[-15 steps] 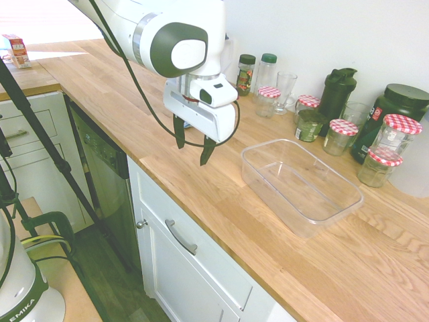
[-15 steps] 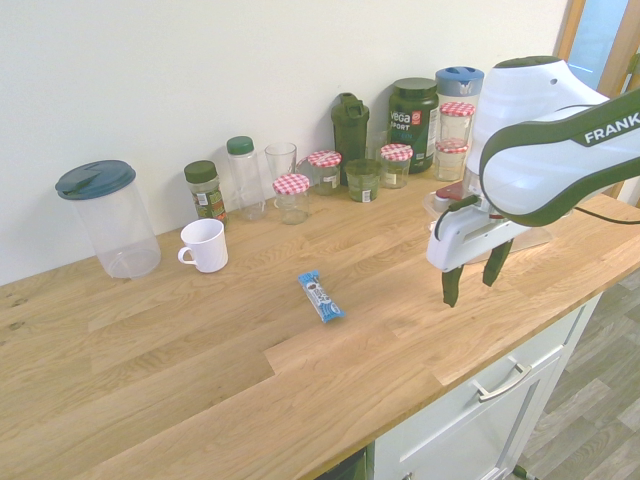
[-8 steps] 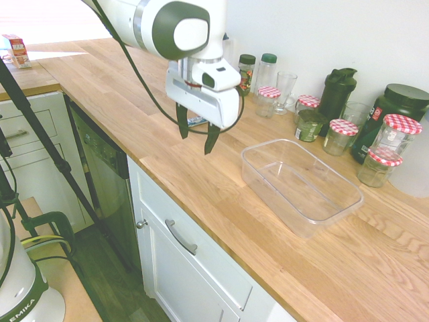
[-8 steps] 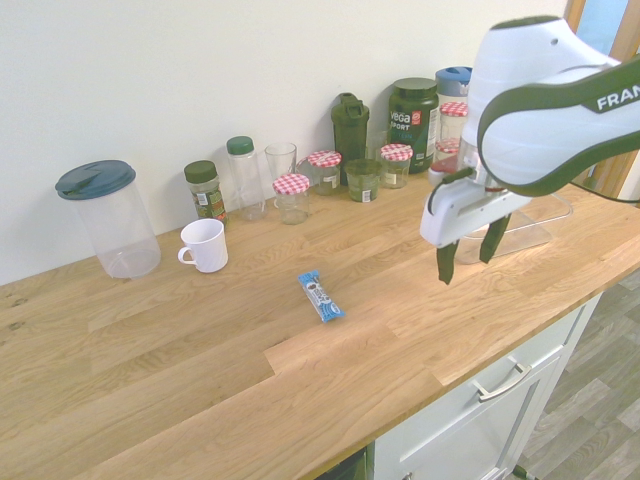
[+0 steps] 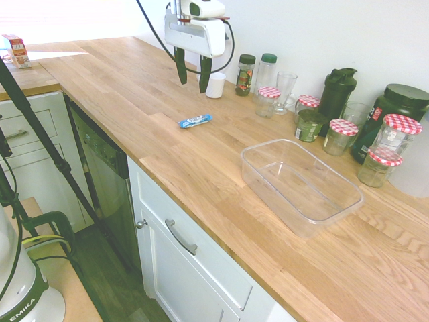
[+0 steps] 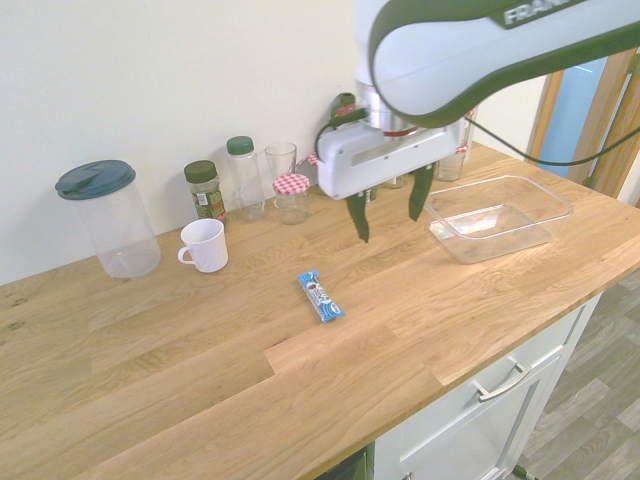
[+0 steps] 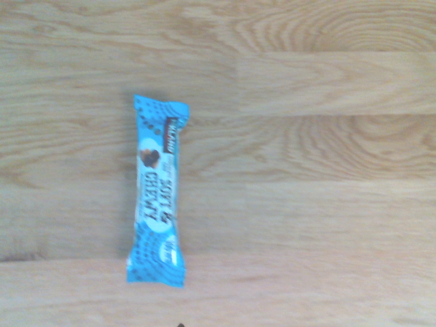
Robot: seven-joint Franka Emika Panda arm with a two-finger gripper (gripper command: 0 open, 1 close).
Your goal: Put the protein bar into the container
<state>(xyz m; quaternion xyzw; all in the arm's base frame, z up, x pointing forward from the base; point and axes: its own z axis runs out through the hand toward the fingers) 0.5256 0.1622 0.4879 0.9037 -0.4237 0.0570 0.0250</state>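
White arm (image 6: 470, 50), dark fingers (image 6: 358, 215)

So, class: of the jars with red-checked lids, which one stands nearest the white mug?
The red-checked jar beside the empty glass, closest to the white mug; the other checked-lid jars stand further along the wall.

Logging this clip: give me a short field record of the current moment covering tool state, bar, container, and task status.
tool: open, empty, hanging above the counter
protein bar: lying flat on the wooden countertop, apart from the tool; blue wrapper fully in the wrist view
container: clear tub, empty, on the counter, away from the bar
nearby: white mug and jars with red-checked lids along the wall
task status: bar not yet grasped; container holds nothing
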